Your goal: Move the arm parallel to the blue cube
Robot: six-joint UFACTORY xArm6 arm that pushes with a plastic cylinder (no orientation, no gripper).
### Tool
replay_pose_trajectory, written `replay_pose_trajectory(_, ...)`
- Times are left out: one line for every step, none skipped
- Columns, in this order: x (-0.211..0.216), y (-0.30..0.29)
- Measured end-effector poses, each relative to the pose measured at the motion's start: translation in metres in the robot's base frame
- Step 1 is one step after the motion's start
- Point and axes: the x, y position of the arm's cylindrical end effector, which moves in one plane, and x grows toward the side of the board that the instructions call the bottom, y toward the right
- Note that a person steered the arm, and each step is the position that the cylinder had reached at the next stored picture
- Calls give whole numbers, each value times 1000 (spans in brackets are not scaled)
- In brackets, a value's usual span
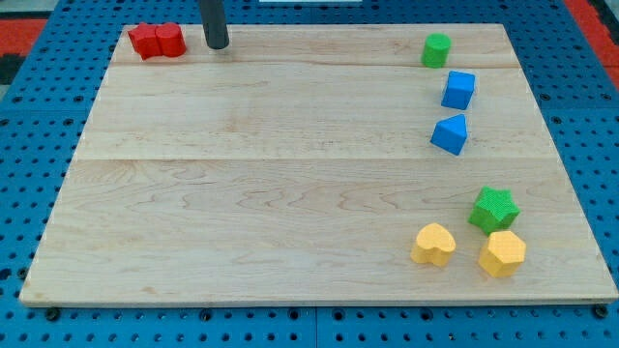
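Our dark rod's tip sits at the wooden surface top, beside the red blocks, far from the blue cube. We have no claw.

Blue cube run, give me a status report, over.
My tip at the view's top left, beside the red blocks. Blue cube far right, untouched. Nothing between them.

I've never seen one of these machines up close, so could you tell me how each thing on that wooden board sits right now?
my tip: on the board, just right of the red blocks
red blocks: two, touching
green cylinder: alone, upright
blue cube: untouched
blue wedge-like block: just below the cube
green star: touching the yellow hexagon
yellow heart: apart
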Motion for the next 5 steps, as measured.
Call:
replay_pose_trajectory(3,28)
replay_pose_trajectory(32,29)
replay_pose_trajectory(37,28)
replay_pose_trajectory(50,31)
replay_pose_trajectory(70,51)
